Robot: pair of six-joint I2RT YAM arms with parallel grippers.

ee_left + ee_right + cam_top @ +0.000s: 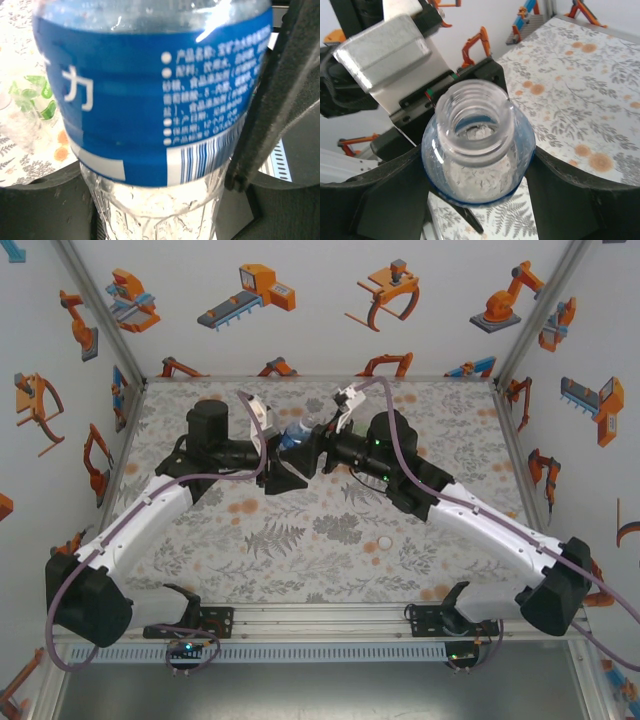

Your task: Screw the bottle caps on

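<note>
The blue-label bottle (295,434) is held above the middle of the table between both arms. My left gripper (160,170) is shut on its body, with the label (150,100) close to the camera. In the right wrist view my right gripper (477,187) presses the bottle's shoulder (480,170) from both sides. The threaded mouth (475,115) is bare and points at that camera. One white bottle cap (385,543) lies on the patterned table, near the right arm. A green-tinted bottle (31,100) is on the table to the right of the held bottle.
The patterned table (300,540) is walled at the back and on both sides by white panels printed with orange robots (250,290). An aluminium rail (320,625) runs along the near edge between the arm bases.
</note>
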